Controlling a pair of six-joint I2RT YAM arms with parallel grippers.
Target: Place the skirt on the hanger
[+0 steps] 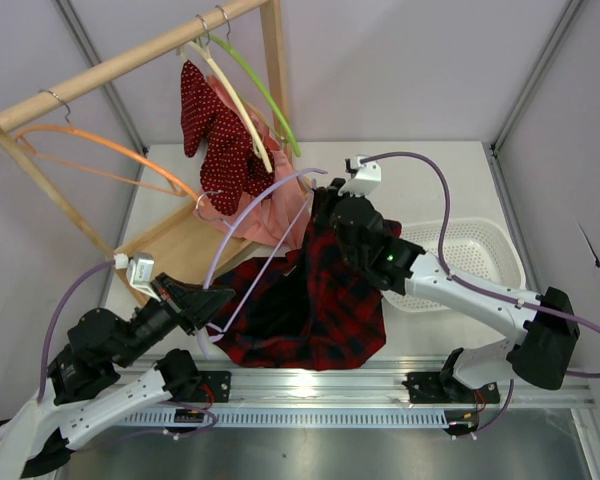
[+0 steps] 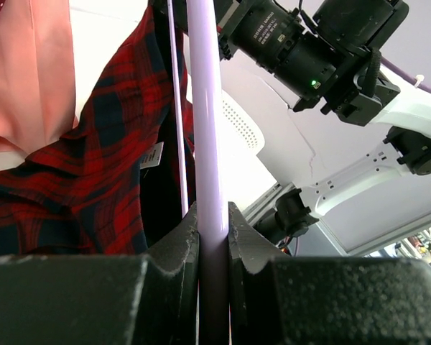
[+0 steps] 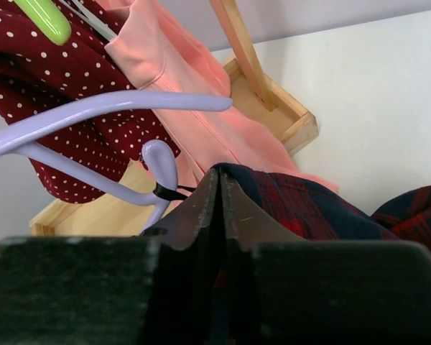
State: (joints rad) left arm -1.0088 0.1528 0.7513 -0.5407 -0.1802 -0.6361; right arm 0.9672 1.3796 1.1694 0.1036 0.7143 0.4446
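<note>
Clenched on the bar of one lavender hanger (image 2: 205, 108), the left gripper (image 2: 214, 215) is pictured beside one plaid skirt (image 1: 310, 300). The skirt's top edge is pinched in the shut right gripper (image 3: 219, 180), and its hem is spread on the table (image 1: 470, 180) up to the front rail (image 1: 380, 385). Three other hangers (image 1: 110, 145) and two garments (image 1: 220, 130) are hung on one wooden rack (image 1: 130, 60). One white basket (image 1: 480, 250) is set at the right, with bare tabletop behind it.

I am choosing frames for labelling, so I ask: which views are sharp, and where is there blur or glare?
Top external: evenly lit and sharp, a mild sheen on the metal rail below the skirt. Left wrist: the left gripper's fingers are dark and soft, the hanger between them sharp. Right wrist: the right gripper's fingers are dark and blurred, the hanger beyond is clear.
</note>
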